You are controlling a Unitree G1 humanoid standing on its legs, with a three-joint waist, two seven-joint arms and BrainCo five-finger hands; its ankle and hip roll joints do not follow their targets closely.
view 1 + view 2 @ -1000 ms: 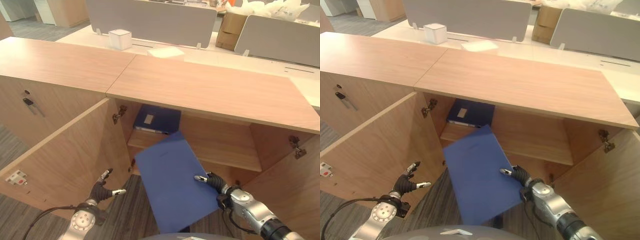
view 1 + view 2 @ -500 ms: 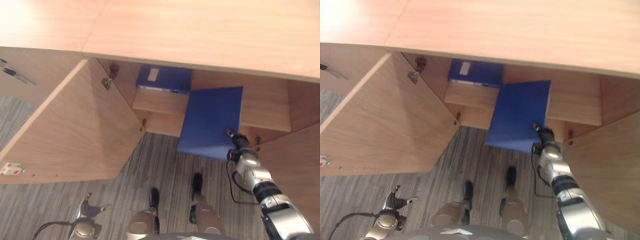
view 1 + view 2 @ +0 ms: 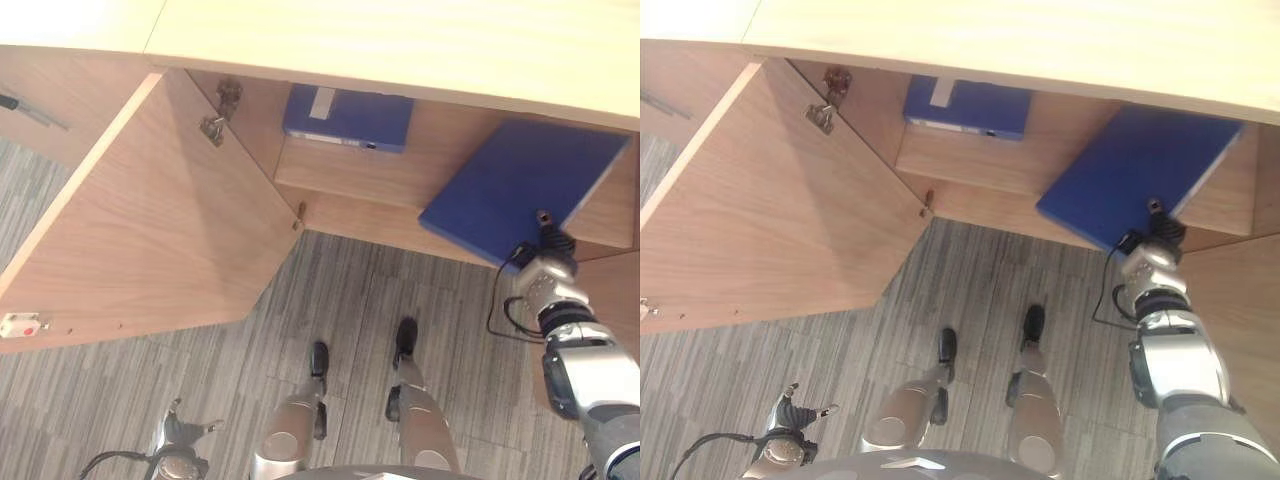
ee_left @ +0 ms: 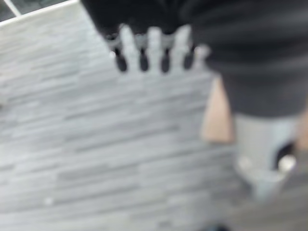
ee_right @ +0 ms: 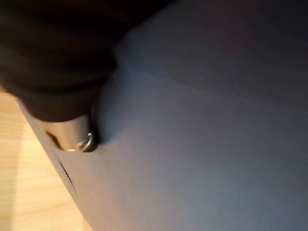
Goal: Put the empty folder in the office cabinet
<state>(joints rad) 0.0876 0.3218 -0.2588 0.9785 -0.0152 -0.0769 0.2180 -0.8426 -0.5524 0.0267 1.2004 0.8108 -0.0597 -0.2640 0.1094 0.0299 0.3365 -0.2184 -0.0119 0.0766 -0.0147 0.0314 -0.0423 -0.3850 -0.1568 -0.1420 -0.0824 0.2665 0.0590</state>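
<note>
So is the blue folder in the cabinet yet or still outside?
Partly in. The folder lies tilted on the shelf, its near corner overhanging the edge where the right hand holds it.

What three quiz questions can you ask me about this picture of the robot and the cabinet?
1. True or false: the blue folder has its far end inside the open cabinet.
2. Which hand is at the folder's near edge? A) right hand B) left hand
3. Fill in: a second blue folder lies on the cabinet's ____.

Key: 1 true. 2 A; the left hand hangs low over the grey floor, fingers straight. 3 shelf.
</note>
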